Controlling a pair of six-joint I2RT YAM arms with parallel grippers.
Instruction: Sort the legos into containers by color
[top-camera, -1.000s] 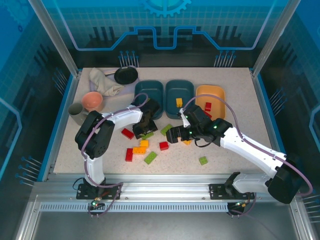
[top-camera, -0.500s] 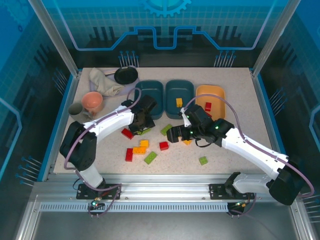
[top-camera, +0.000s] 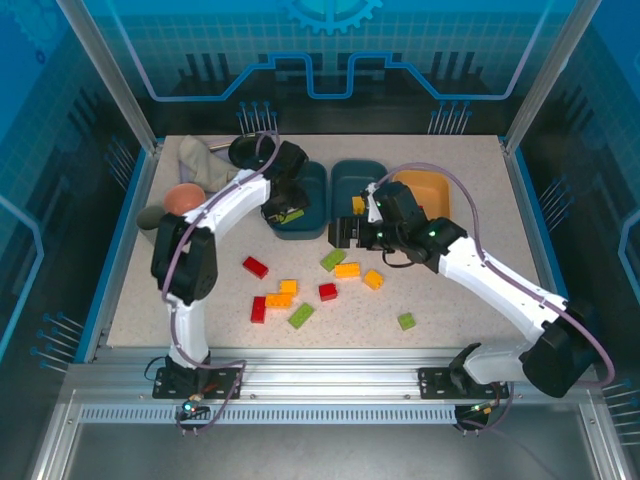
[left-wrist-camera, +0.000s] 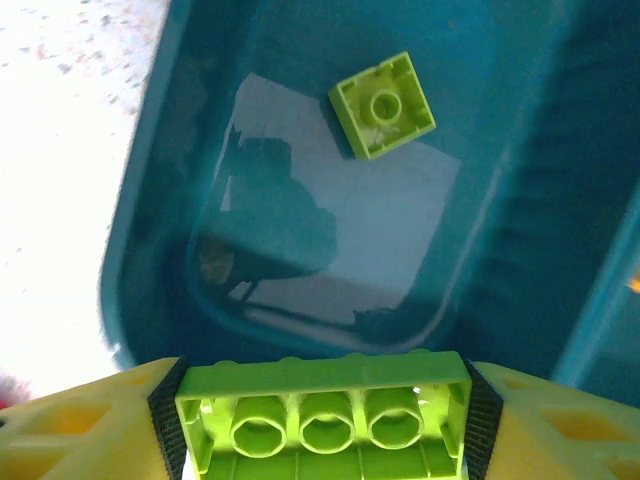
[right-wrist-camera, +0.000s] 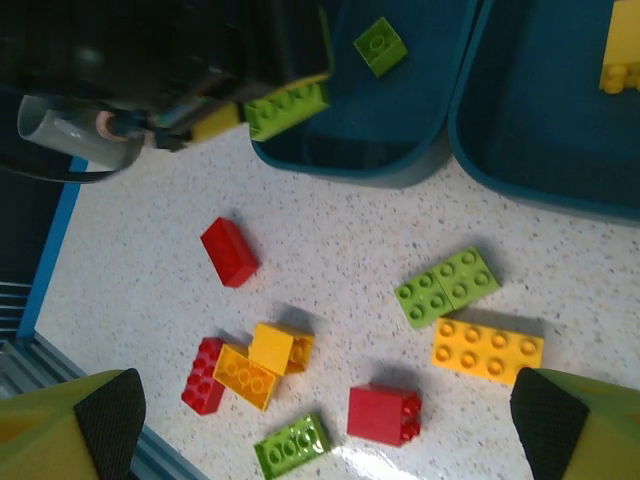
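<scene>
My left gripper (left-wrist-camera: 320, 400) is shut on an oblong green lego (left-wrist-camera: 320, 415) and hangs over the left teal tub (top-camera: 312, 180), where a small square green lego (left-wrist-camera: 383, 105) lies. In the top view the left gripper (top-camera: 288, 210) is at that tub's near left side. My right gripper (top-camera: 342, 233) is open and holds nothing, just in front of the middle teal tub (top-camera: 365, 175), which holds a yellow lego (top-camera: 357, 205). The yellow-orange tub (top-camera: 425, 185) is partly behind the right arm. Red (right-wrist-camera: 229, 252), yellow (right-wrist-camera: 487, 350) and green (right-wrist-camera: 447, 287) legos lie on the table.
A pink bowl (top-camera: 183, 198), a grey cup (top-camera: 150, 215), a crumpled cloth (top-camera: 205, 160) and a black pan (top-camera: 250, 150) crowd the back left corner. One green lego (top-camera: 406, 321) lies alone near the front right. Blue rails line the table's sides.
The left arm has carried the green lego from the middle of the table back over the left teal tub. The right gripper has moved back towards the tubs, uncovering a yellow oblong lego.
</scene>
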